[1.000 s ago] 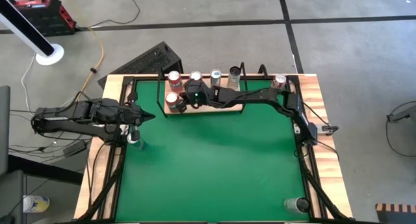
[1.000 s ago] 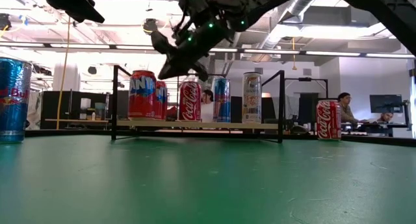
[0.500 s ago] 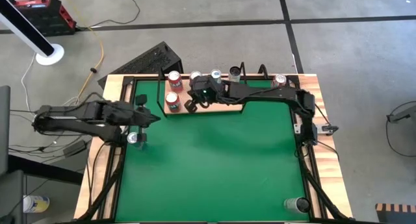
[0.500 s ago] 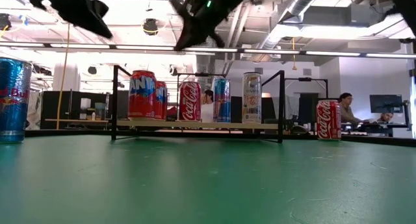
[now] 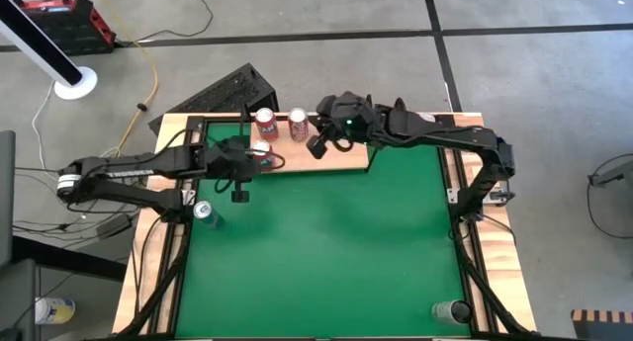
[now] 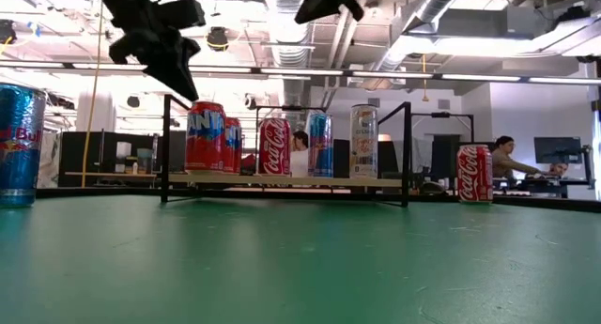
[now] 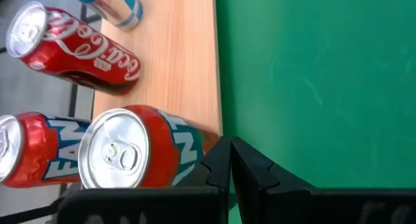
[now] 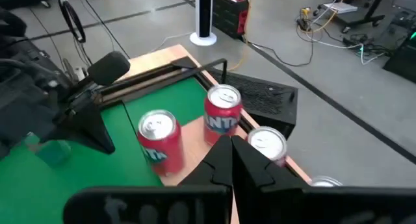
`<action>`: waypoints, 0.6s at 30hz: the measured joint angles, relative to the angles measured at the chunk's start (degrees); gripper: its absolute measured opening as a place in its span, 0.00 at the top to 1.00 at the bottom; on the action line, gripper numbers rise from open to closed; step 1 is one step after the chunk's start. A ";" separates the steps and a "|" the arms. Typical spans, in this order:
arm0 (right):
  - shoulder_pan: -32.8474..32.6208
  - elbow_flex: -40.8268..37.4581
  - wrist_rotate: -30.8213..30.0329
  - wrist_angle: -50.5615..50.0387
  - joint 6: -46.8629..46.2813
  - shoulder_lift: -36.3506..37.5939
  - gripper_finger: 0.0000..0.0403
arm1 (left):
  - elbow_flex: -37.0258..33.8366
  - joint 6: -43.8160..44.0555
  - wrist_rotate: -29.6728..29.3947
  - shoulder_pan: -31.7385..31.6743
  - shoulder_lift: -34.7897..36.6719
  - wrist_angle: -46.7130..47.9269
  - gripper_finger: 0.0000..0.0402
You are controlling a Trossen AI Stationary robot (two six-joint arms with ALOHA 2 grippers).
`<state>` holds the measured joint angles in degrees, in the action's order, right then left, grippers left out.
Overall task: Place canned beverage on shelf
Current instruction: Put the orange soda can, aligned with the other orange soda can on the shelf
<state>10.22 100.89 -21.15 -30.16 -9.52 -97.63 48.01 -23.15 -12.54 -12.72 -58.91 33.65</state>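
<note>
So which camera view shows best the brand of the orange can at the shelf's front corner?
The low view: the Fanta can stands side-on there. The left wrist view shows part of the lettering; the high view only its top.

The left gripper point(image 5: 240, 190) has swung from the table's 9 o'clock edge toward 11 o'clock, stopping just beside the shelf point(image 5: 341, 158) near the front Fanta can point(image 5: 261, 152). The right gripper point(image 5: 318, 145) has lifted off the cans and pulled back toward 1 o'clock, fingers together.
</note>
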 joint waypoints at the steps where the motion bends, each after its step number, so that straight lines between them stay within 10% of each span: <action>1: 0.00 -0.51 -0.04 -0.06 0.16 0.50 0.95 | 0.54 -0.28 -0.10 -0.29 -1.08 0.09 1.00; 18: 0.96 -5.38 -0.04 -0.75 2.99 2.13 0.95 | 4.39 -3.04 -0.34 -3.93 -8.68 1.76 1.00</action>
<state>11.18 95.51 -21.19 -30.92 -6.53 -95.50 52.40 -26.18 -12.87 -16.65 -67.59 35.41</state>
